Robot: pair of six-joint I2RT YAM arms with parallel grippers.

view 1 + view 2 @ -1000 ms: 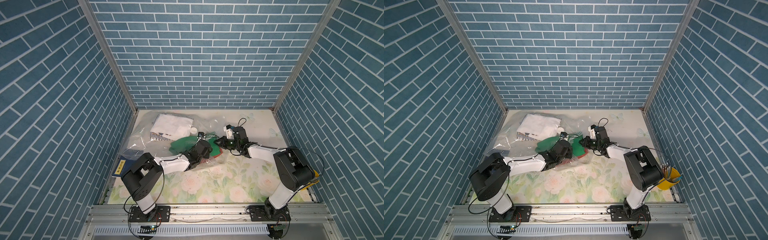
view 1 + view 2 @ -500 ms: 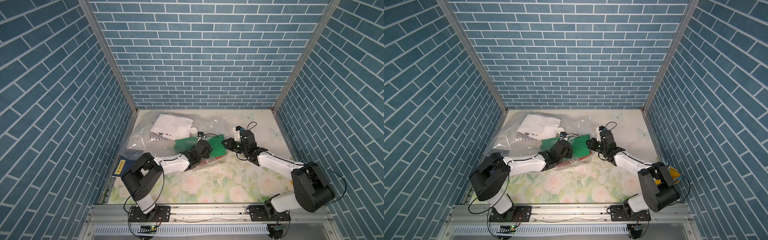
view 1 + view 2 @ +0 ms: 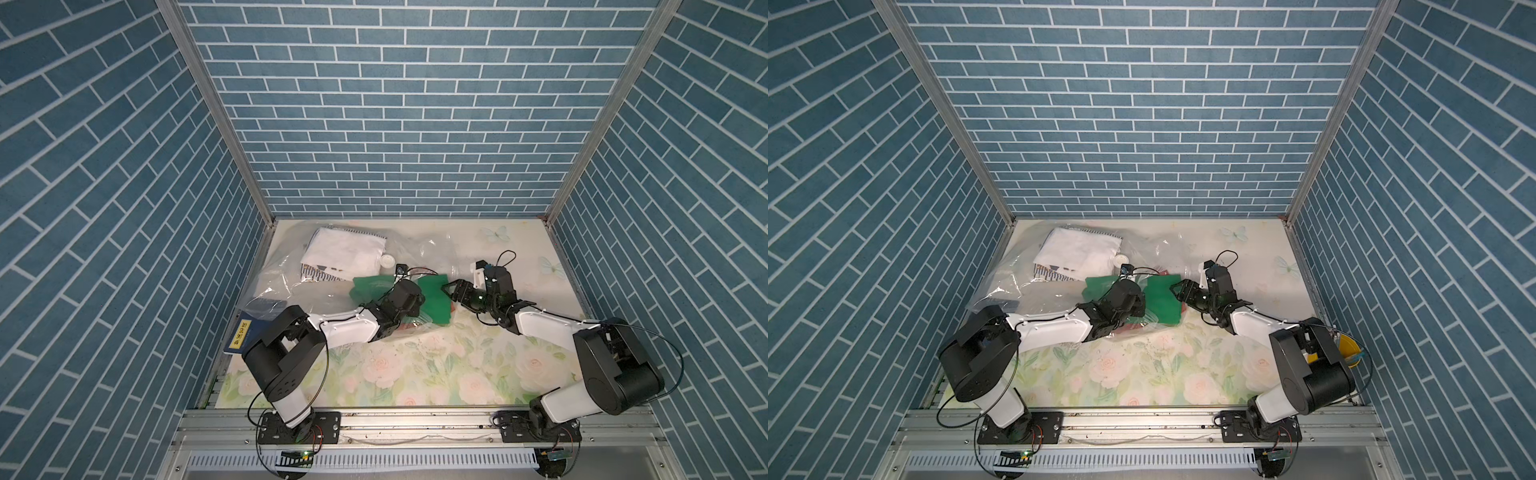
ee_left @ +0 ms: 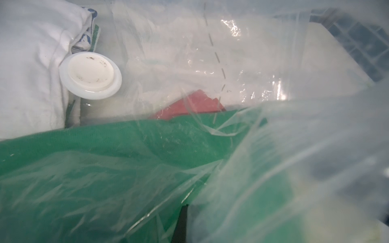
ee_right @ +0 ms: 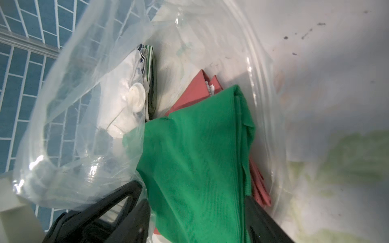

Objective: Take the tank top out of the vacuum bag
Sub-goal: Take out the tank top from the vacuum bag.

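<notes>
The vacuum bag (image 3: 291,286) (image 3: 1017,291) is a big crinkly clear sack with a round white valve (image 3: 387,261) (image 4: 90,75) (image 5: 136,98). The folded green tank top (image 3: 432,299) (image 3: 1160,301) (image 5: 195,157) (image 4: 84,168) lies at the bag's mouth, its far end under the film. My right gripper (image 3: 451,289) (image 3: 1179,291) (image 5: 195,210) is open, with one black finger on each side of the green cloth. My left gripper (image 3: 417,298) (image 4: 183,212) is shut on the bag's film over the green cloth.
A red garment (image 4: 195,103) (image 5: 195,92) lies under the green one. A white and striped folded garment (image 3: 345,249) fills the bag's far end. A dark blue booklet (image 3: 241,336) sits at the left edge of the floral table, and a yellow object (image 3: 1350,353) sits behind the right arm.
My right gripper drew the green cloth to the right, flattening it out of the bag's mouth, and its jaws have now opened. The left gripper has stayed put.
</notes>
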